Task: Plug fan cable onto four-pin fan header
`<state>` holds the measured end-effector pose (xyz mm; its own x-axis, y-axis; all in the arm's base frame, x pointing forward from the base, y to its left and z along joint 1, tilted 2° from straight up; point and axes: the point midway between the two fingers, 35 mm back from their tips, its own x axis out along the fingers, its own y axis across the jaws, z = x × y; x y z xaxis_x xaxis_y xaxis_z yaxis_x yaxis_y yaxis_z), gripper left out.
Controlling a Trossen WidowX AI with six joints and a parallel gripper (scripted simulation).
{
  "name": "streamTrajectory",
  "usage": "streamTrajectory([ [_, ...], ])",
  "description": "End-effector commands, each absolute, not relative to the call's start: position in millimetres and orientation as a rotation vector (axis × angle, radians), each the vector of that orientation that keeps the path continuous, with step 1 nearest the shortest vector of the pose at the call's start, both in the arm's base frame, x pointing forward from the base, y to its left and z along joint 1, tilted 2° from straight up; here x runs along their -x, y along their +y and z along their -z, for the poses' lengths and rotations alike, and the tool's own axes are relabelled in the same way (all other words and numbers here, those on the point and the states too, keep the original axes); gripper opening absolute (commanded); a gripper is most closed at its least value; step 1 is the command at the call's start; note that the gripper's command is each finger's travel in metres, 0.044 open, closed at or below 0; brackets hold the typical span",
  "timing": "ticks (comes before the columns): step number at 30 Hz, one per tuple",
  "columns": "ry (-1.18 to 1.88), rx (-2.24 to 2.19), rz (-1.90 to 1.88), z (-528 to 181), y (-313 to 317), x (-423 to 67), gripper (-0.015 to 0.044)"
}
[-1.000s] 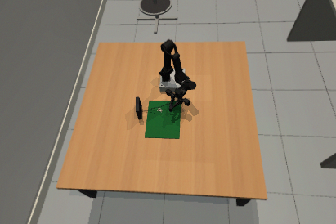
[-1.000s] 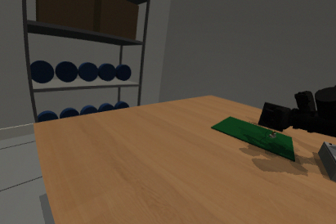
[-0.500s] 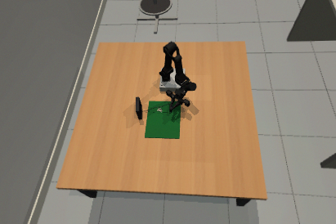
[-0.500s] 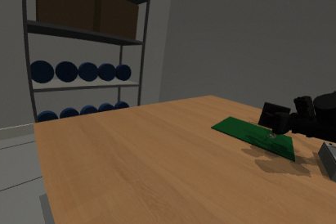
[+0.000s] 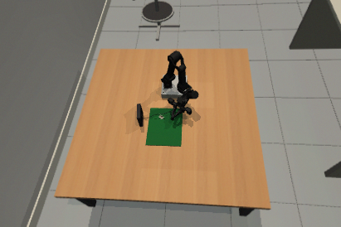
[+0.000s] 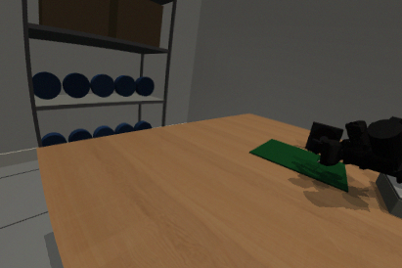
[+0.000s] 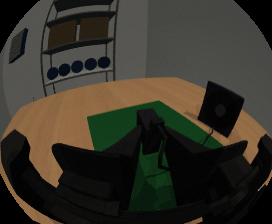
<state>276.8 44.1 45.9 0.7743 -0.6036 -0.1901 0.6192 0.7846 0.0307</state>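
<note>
Wood table [image 5: 113, 166], flat green board [image 5: 164, 134]

On the table [image 5: 113, 166] the board [image 5: 164, 134] lies flat in front of the arm's base [image 5: 164, 94]. The fan [image 5: 139, 114] stands on edge just beside the board's left side. A shelf rack [image 6: 29, 73] stands behind the table.
</note>
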Motion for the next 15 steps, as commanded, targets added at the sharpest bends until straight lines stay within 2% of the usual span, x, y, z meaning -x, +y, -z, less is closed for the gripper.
streamTrajectory([
  [1,0.170,-0.096,0.666,-43,43,-276,0.0000],
  [15,0.170,-0.095,0.666,-29,44,-276,0.0000],
])
